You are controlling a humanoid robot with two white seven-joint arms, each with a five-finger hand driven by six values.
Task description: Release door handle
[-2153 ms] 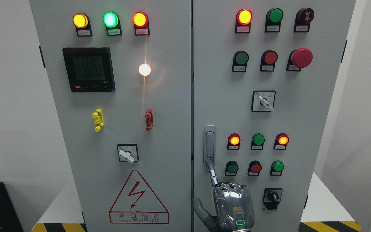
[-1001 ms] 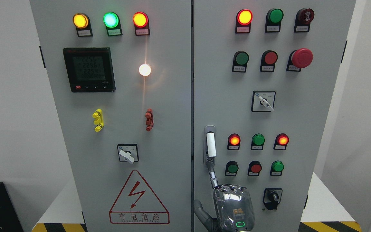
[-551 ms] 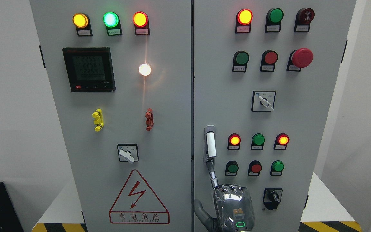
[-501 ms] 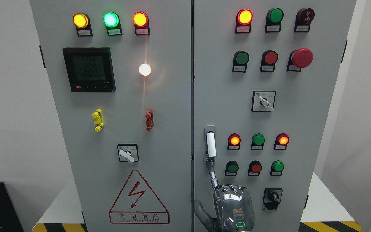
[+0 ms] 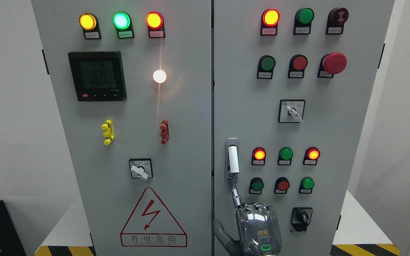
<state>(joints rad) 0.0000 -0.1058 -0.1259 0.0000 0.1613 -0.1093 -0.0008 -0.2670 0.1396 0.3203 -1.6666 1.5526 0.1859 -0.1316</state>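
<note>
Head view, robot hand (image 5: 258, 227) under door handle (image 5: 233, 159) (buttons (image 5: 283, 185) beside)

Matt grey metal cabinet (image 5: 176, 142); glossy chrome hand (image 5: 258, 227)

Industrial electrical room: grey control cabinet (image 5: 176, 106), indicator lamps (image 5: 121, 20), hazard-striped floor (image 5: 365, 249).

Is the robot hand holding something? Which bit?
Nothing is held. The right hand only pokes one straight finger up against the bottom end of the door handle; its other fingers are curled and grasp nothing.
</note>
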